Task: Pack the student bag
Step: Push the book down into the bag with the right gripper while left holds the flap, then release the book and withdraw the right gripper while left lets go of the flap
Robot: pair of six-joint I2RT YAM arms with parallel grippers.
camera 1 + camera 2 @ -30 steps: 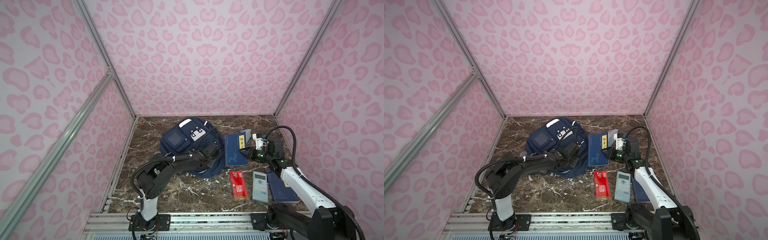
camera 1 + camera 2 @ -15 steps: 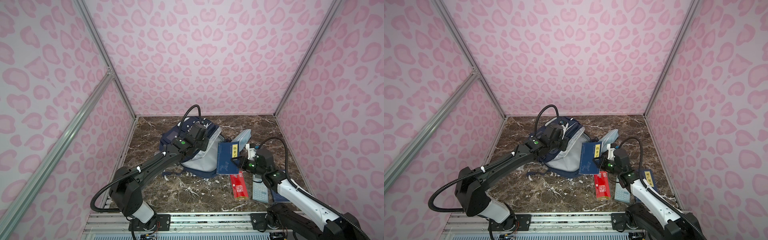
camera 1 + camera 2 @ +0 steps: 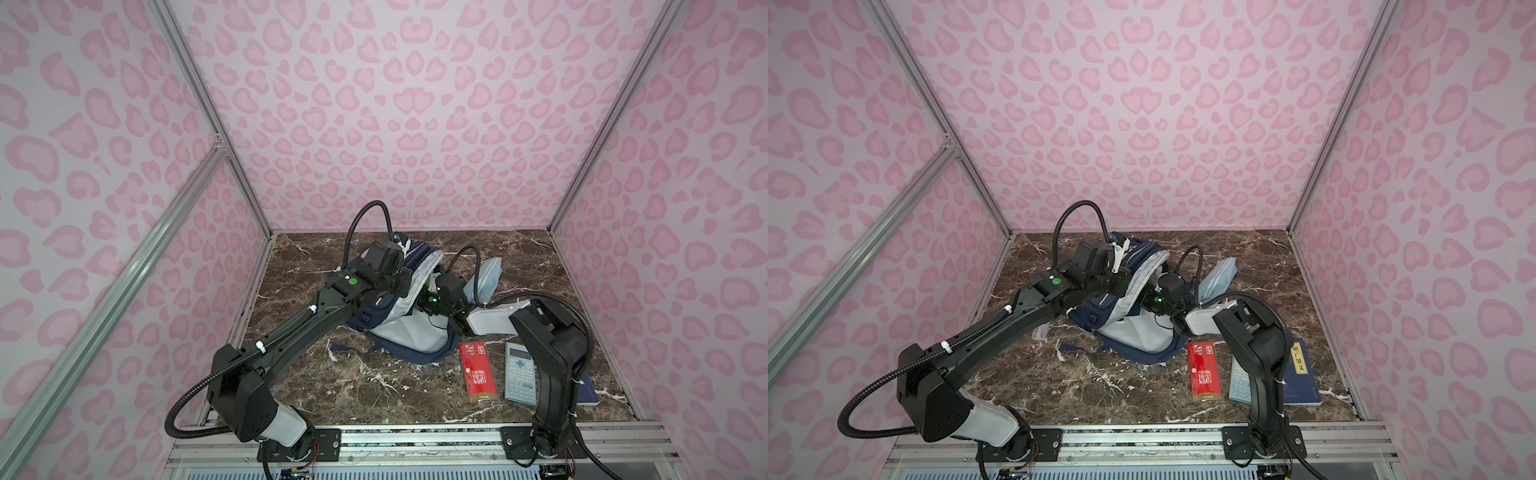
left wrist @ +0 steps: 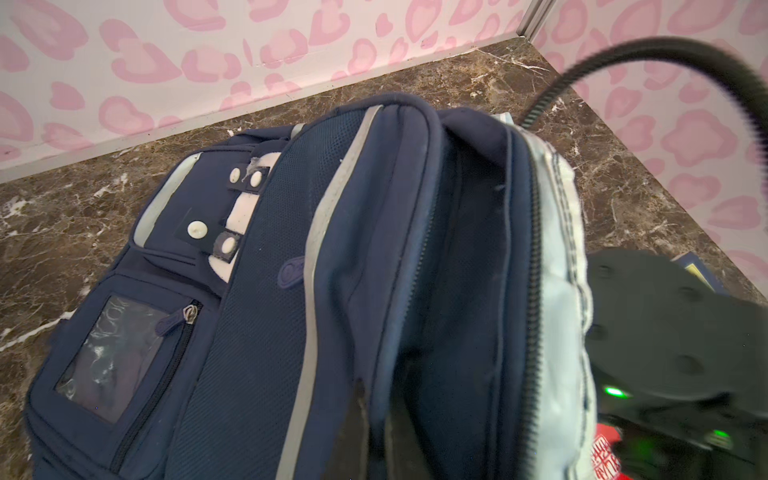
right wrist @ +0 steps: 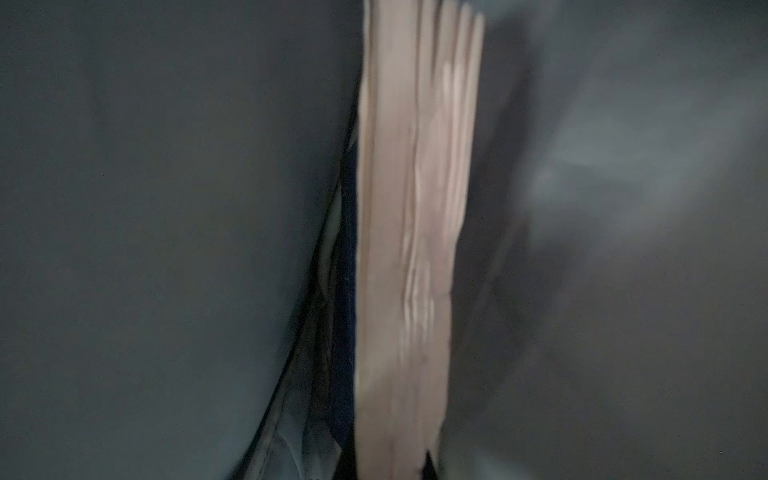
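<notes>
near: red box (image 3: 478, 372), calculator (image 3: 519, 374) flat on table (image 3: 365, 386) | middle: student bag (image 3: 409, 336) lying down, mouth open | left gripper (image 4: 370, 432) clenched on bag rim | right gripper (image 3: 424, 300) inside bag, clamped on book (image 5: 407, 249) | far: blue pouch (image 3: 486, 276) right of bag

A red box (image 3: 478, 372) lies flat on the brown marble worktop (image 3: 332, 386) near the front, just right of centre. Just beside it is a grey calculator (image 3: 519, 374), then a navy book (image 3: 1302, 374) with a yellow label. A light-blue pouch (image 3: 484, 280) sits farther back.
</notes>
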